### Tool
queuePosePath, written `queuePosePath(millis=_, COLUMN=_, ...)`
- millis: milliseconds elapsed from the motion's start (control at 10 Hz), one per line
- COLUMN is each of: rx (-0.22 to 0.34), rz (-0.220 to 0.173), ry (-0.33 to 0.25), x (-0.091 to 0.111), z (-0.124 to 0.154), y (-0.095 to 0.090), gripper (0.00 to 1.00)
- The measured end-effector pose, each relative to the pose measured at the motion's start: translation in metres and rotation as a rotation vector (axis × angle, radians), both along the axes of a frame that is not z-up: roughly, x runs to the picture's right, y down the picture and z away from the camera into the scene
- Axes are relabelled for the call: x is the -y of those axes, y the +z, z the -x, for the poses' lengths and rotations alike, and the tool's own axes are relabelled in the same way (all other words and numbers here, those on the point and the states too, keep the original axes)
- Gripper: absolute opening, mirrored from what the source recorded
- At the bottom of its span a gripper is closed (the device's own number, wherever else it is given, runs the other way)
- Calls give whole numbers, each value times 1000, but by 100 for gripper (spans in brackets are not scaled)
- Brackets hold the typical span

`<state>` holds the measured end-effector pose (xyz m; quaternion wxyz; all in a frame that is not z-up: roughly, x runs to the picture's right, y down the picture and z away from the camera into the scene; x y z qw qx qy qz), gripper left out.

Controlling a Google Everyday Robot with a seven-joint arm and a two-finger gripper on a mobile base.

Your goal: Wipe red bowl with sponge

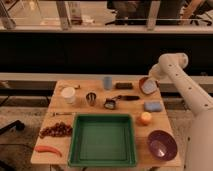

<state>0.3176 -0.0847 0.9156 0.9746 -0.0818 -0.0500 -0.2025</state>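
The red bowl (146,85) is at the back right of the wooden table (75,111), standing upright. The pale grey-blue sponge (148,89) hangs from my gripper above the bowl. My gripper (151,79) is at the end of the white arm (177,82), which comes in from the right, and is well above the bowl, holding the sponge.
A brighter blue pad (152,106) and an orange (145,118) lie in front of the bowl, and a purple bowl (161,144) is at the front right. A green tray (104,139) fills the front middle. A dark block (124,85), a blue cup (107,82), a metal cup (91,98) and a white cup (68,95) stand further left.
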Motion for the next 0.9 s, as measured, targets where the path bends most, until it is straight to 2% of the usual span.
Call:
queuePosePath(millis=200, rx=3, rz=13, ry=-1, x=5, z=-1, y=13, gripper=4)
queuePosePath(millis=700, rx=8, rz=36, ry=5, x=7, z=-9, y=32, gripper=4)
queuePosePath(millis=800, rx=11, rz=40, ry=3, x=7, z=-8, y=35, gripper=6)
queuePosePath(millis=900, rx=13, rz=47, ry=0, x=7, z=-8, y=36, gripper=13)
